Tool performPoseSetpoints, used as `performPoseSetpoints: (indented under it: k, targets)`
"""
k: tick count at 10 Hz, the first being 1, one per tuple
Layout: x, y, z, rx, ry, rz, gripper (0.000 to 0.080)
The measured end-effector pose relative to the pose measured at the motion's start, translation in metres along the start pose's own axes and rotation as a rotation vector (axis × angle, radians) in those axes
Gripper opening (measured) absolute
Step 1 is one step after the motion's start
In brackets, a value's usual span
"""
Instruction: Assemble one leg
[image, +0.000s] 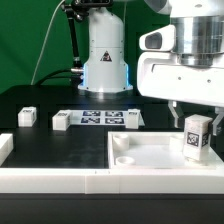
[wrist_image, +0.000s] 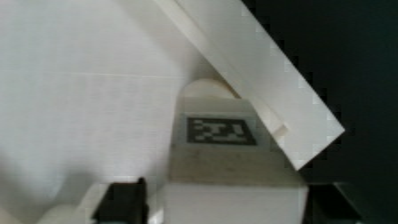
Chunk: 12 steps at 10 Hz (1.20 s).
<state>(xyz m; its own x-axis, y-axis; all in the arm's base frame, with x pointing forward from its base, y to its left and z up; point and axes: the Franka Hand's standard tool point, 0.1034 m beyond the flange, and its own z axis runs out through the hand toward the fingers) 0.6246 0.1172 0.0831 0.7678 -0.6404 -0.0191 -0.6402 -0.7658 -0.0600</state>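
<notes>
**Exterior view.** The gripper (image: 195, 119) hangs over the part of the counter towards the exterior view's right. Its jaws stand on either side of the top of the leg (image: 196, 136) and are opening around it. The leg is upright, tag facing the camera, with its lower end at the near corner of the white tabletop panel (image: 160, 150) on the exterior view's right. Whether that end is seated or only resting on the panel cannot be told.

The step in hand is judged to be seating the leg in that corner. To do it well:
- Keep the leg vertical.
- Centre it on the socket before pressing down.
- Release only once it stands unaided.

A tilted entry would probably jam, or push the panel along the white rail (image: 60, 181) at the counter's near edge.

The only receptacles are the panel's recesses. The round corner socket (image: 123, 157) at the near corner on the exterior view's left holds nothing. The one beneath the leg is hidden.

Towards the far edge, three spare legs (image: 27, 116) (image: 60, 121) (image: 133, 118) lie beside the marker board (image: 100, 118).

**Wrist view.** The leg (wrist_image: 224, 160) runs away from the gripper (wrist_image: 226, 203), tag uppermost. The tabletop panel (wrist_image: 89, 90) lies behind it, with its edge running close to the leg's far end. Contact there is too blurred to judge.
</notes>
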Motion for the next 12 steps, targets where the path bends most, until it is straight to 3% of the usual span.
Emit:
performPoseSetpoints:
  k: [1,2,3,12]
  targets:
    - [-0.002,-0.002,0.000,0.000,-0.002,-0.043,0.0549]
    - [-0.006,-0.003,0.000,-0.013,-0.012,-0.164,0.0619]
    - [-0.005,-0.004,0.000,-0.008,-0.012,-0.266,0.0641]
    - [-0.014,-0.009,0.001,-0.003,-0.030,-1.114,0.0649]
